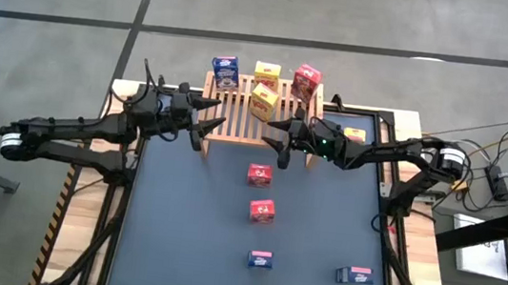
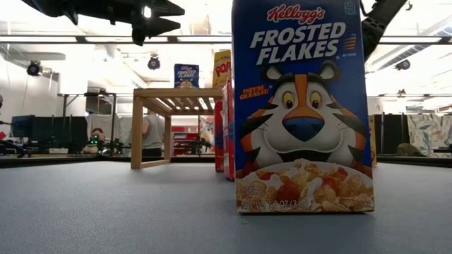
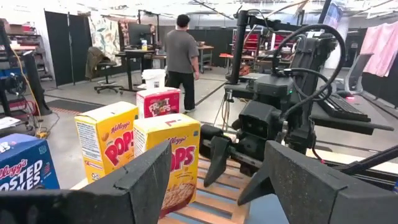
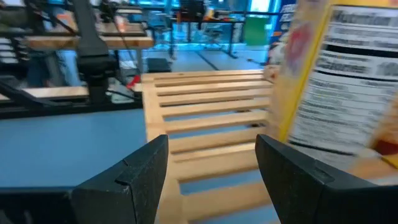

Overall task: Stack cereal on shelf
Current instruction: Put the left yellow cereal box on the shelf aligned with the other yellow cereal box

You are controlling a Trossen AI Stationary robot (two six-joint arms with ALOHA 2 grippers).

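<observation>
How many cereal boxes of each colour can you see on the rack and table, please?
Red cereal boxes: 3
Yellow cereal boxes: 3
Blue cereal boxes: 3
Total: 9

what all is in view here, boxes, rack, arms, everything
rack: 1, light wood, far side of table
red boxes: 3, one on rack, two on table in front of it
yellow boxes: 3, two on rack, one beside its right end
blue boxes: 3, one on rack, two near table's front edge
table: 1, dark grey top
person: 1, grey top, standing in room behind
left arm: dark, at rack's left, jaws open, empty
right arm: dark, at rack's right, jaws open, empty
</observation>
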